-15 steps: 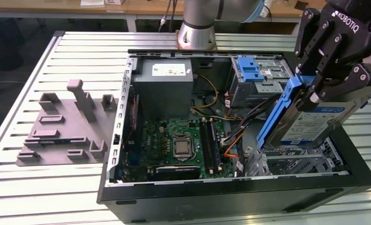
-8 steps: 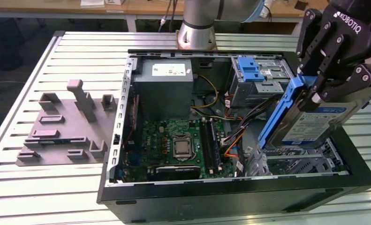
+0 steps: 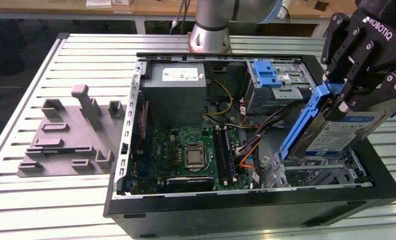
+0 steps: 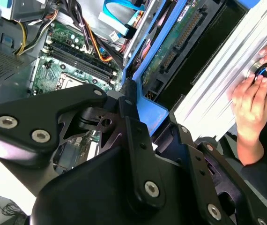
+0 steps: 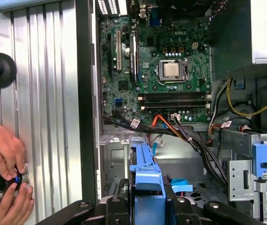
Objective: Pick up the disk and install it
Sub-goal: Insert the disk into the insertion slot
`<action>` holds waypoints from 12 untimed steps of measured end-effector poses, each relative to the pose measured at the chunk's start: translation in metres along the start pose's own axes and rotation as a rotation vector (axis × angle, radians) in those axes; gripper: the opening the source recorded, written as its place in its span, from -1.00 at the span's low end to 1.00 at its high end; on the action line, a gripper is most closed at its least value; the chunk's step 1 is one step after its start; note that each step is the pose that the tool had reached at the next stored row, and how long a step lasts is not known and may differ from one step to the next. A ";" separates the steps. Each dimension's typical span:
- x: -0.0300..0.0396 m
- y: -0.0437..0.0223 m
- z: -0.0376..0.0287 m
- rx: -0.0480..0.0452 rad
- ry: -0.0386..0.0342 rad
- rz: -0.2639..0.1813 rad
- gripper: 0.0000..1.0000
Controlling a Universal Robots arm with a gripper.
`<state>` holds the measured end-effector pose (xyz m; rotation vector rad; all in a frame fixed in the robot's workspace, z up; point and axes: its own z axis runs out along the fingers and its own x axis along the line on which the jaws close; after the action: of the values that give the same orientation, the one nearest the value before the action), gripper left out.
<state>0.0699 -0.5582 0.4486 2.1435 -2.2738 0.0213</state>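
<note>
Disk in end effector, over bay

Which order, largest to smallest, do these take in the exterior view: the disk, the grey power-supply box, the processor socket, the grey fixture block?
1. grey fixture block
2. disk: raised and likely nearer the camera, so its rank is unsure
3. grey power-supply box
4. processor socket

The exterior view looks down at a slant on the open black metal computer case, taking in all of it and the slatted grey desk. Both wrist views sit close above the case, facing in; all three share its green motherboard.
</note>
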 end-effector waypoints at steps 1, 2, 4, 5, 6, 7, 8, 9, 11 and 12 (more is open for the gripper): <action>0.0002 0.0000 0.0006 0.0000 0.0000 0.000 -0.27; 0.0004 -0.0001 0.0012 0.0000 -0.0001 0.000 -0.27; 0.0006 -0.0002 0.0022 0.0000 0.0002 -0.001 -0.27; 0.0006 -0.0002 0.0027 0.0000 0.0002 -0.001 -0.27; 0.0006 -0.0002 0.0033 0.0000 0.0001 -0.001 -0.27; 0.0007 -0.0002 0.0039 0.0000 0.0000 -0.001 -0.27; 0.0009 -0.0003 0.0045 0.0000 -0.0001 -0.001 -0.27; 0.0011 -0.0004 0.0050 0.0000 0.0000 -0.001 -0.27; 0.0016 -0.0004 0.0060 0.0000 0.0000 -0.001 -0.27; 0.0017 -0.0004 0.0065 0.0000 0.0001 -0.001 -0.27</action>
<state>0.0702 -0.5601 0.4421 2.1441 -2.2732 0.0214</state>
